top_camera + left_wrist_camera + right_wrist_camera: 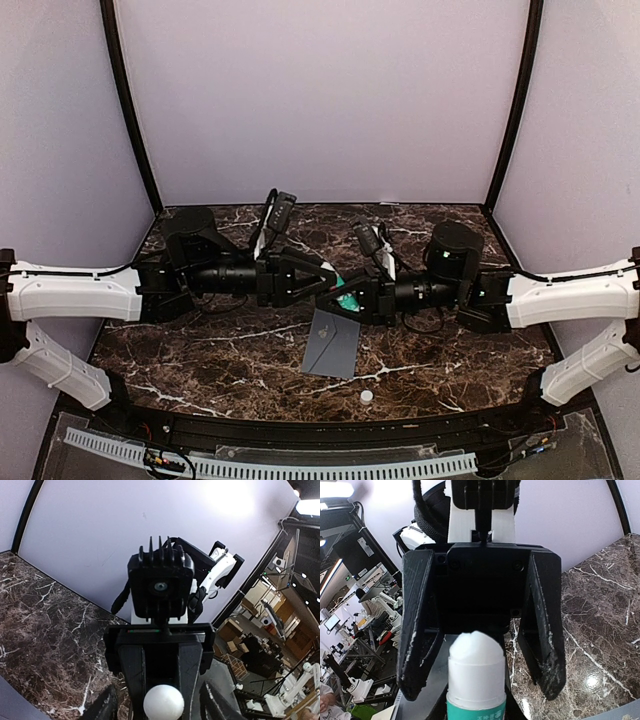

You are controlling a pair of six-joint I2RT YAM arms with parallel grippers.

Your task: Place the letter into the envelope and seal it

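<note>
The envelope (333,345) lies flat on the table (200,350), midway between the left and right edges and nearer the near edge. A cap (366,397) sits right of it, closer to the near edge. Above the envelope's far end, the left gripper (318,283) faces the right gripper (340,297), whose jaws hold a glue stick (347,300).

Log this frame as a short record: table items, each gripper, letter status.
envelope: flat slate-grey paper envelope lying on dark marble table, below the grippers
letter: not visible
right gripper: shut on teal glue stick, white tip bare
left gripper: open, facing the stick's tip, holding nothing
loose item: small white cap near the table's front edge
</note>
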